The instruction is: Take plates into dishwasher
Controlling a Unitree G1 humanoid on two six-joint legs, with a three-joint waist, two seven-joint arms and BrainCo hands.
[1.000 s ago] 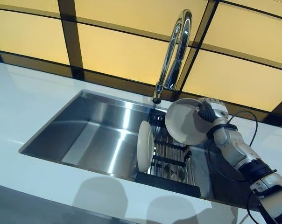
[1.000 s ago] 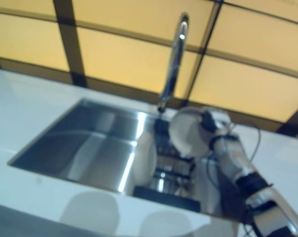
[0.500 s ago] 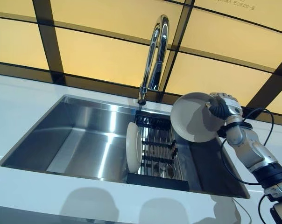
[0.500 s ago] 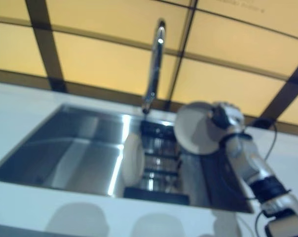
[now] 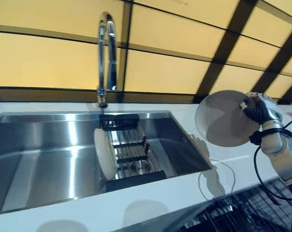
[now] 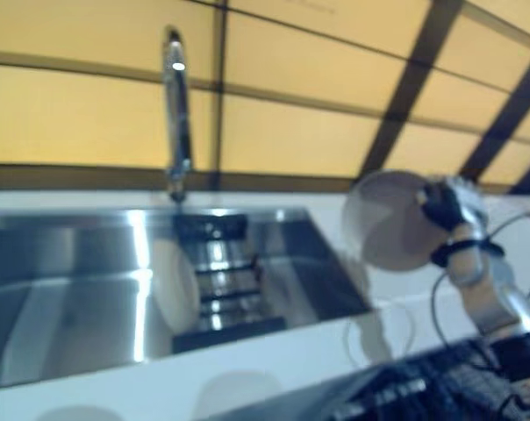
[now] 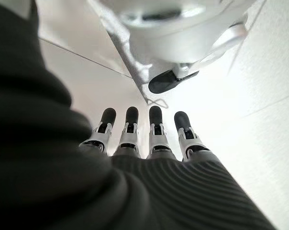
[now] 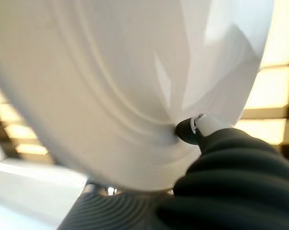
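Now the right hand (image 5: 262, 108) grips a white plate (image 5: 223, 118) by its rim, held above the table (image 5: 151, 198) right of the sink (image 5: 49, 154). Next, probably lowering it into the dishwasher rack (image 5: 252, 212). The left hand (image 7: 144, 139) hangs relaxed, empty.

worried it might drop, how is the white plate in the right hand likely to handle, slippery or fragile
Probably slippery: the white plate has a glossy glazed surface, and the right hand grips it only at one edge. Likely stiff and breakable, since it looks ceramic and is held in the air above the white countertop. It may swing in the grip, with most of its width hanging off that edge.
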